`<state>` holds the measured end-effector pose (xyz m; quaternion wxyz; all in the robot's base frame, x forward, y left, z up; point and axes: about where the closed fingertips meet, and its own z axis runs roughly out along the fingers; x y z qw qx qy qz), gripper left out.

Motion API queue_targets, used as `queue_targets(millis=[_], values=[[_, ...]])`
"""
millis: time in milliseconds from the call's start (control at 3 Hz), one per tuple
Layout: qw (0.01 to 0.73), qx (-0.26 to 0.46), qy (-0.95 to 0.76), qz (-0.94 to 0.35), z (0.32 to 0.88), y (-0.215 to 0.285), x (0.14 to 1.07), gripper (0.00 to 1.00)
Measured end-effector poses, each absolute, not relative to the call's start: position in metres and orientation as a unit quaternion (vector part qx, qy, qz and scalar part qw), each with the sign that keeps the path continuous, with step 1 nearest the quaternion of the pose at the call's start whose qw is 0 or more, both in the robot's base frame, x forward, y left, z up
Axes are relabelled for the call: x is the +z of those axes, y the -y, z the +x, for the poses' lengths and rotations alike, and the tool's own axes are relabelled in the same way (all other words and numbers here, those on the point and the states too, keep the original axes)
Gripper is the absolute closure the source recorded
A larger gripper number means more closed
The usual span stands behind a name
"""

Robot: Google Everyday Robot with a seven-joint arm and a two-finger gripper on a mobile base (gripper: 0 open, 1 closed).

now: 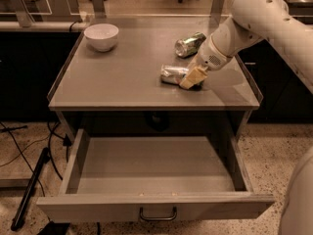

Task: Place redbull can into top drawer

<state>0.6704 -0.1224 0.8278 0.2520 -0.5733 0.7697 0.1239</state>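
Note:
The redbull can (172, 74) lies on its side on the tabletop (122, 77), right of centre, silver with a shiny end facing left. My gripper (192, 77) is down at the can's right end, touching or covering it. A shorter green-tinted can (190, 44) lies on its side just behind. The top drawer (156, 205) is pulled fully out below the tabletop. Its inside holds nothing, and a small bar handle (157, 214) sits on its front panel.
A white bowl (101, 35) stands at the back left of the tabletop. My white arm (264, 18) reaches in from the upper right. Cables (29, 180) lie on the floor at the left. Dark cabinets flank the table, and chairs stand behind it.

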Motion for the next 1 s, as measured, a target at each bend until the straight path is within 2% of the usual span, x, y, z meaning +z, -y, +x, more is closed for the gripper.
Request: queue_targets(millis=[333,667,1000], values=[[0.252,0.124,-0.770,-0.573,0.670,0.122,0.828,0.89],[0.252,0.124,-0.770,-0.573,0.670,0.122,0.828,1.00],[0.258,0.116,-0.768,-0.575,0.657,0.124,0.839,1.00]])
